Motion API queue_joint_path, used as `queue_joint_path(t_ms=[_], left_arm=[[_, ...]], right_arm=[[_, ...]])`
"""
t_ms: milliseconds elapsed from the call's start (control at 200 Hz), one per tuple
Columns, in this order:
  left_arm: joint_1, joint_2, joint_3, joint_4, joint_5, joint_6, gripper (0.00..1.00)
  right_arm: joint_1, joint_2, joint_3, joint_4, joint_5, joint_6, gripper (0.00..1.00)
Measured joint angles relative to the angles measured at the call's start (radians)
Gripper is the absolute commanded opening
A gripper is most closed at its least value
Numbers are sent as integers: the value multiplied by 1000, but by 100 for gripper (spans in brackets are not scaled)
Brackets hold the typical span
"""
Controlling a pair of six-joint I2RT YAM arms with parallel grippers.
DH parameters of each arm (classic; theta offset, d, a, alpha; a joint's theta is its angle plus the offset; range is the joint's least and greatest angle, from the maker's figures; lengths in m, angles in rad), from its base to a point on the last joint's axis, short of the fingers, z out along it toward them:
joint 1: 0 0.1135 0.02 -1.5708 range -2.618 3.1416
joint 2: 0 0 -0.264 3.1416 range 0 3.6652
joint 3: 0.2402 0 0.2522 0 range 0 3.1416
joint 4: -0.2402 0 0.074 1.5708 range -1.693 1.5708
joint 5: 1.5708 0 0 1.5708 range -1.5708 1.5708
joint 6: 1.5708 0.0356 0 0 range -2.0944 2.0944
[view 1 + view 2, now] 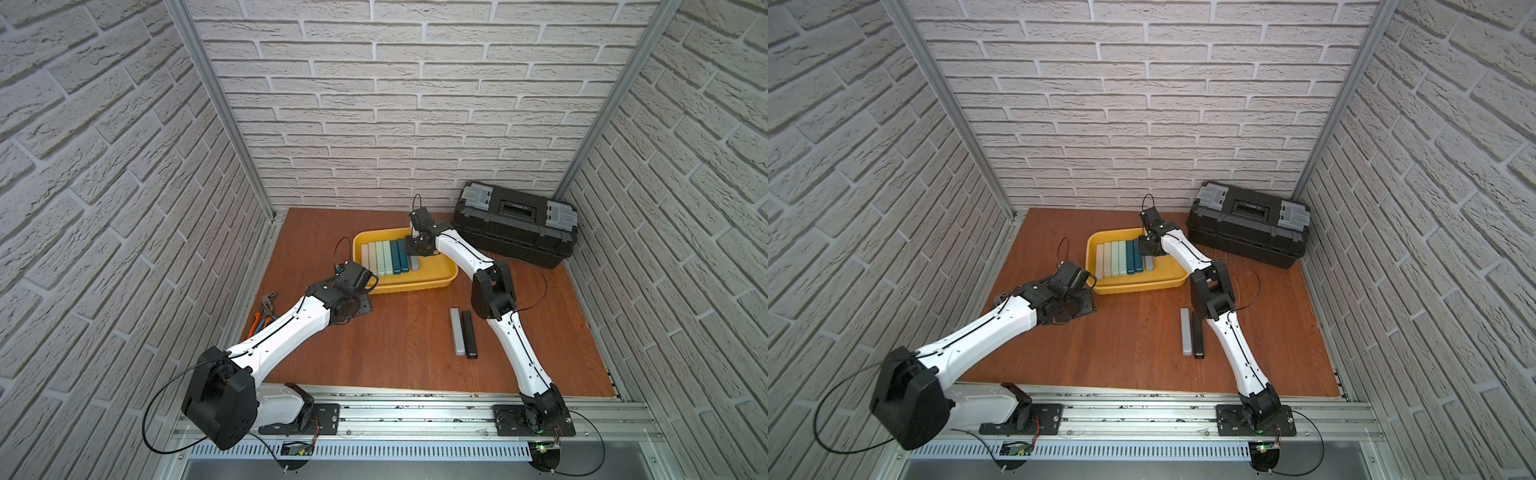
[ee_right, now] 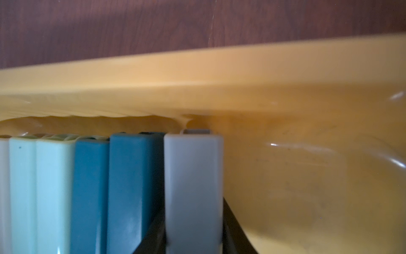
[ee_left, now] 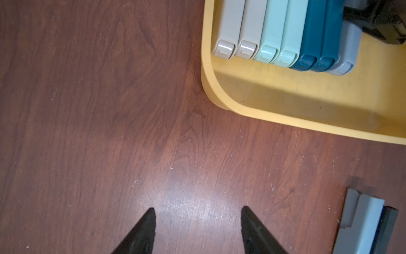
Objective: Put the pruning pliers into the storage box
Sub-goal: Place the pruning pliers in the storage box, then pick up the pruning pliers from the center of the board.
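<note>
Right gripper [image 1: 415,248] is down inside the yellow storage tray [image 1: 415,286]. Its jaws sit against both long sides of a grey oblong case [image 2: 193,176], and they are opening to let it go. That one lies at the end of the row of six [image 1: 386,257] in the tray (beige, mint, teal), flush beside the last teal one, with its far end close to the tray's back wall.

Left gripper [image 3: 197,211] hovers just outside the tray's corner on the left arm's side, jaws apart and holding nothing.

Two more oblong cases lie out on the table, well apart from the tray on the side toward the arm bases: a grey one [image 1: 457,332] and a black one [image 1: 468,334], touching along their length.

Risks I see:
- One finger is wedged between the grey case and the teal neighbour — opening wide could shove the row sideways.
- Lifting out too early could drag the grey case up or tip it onto the teal.
- The table pair touch — a pinch on one may carry or skew the other.
- The left gripper is close enough to the tray corner to nudge it.
</note>
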Motion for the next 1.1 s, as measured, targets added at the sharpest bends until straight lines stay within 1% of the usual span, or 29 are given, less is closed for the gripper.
queue_joint_path(t_ms=[430,580,635,700,795,910,1100], left_arm=[[0,-62,-8,0,5,0,62],[0,-64,-8,0,5,3,62],[0,-64,-8,1,5,5,62],[0,-64,-8,1,5,8,62],[0,-63,-6,3,5,13,62],[0,-59,-5,16,6,22,62],[-5,-26,3,26,8,35,62]], right_arm=[[8,-107,-7,-4,7,-27,38],[17,-167,-12,-33,32,-60,38],[21,-201,-31,-48,50,-73,40],[28,-265,-87,-56,74,-90,47],[42,-391,-200,-64,114,-108,52],[73,-572,-357,-60,171,-114,54],[156,-894,-685,-31,266,-90,53]])
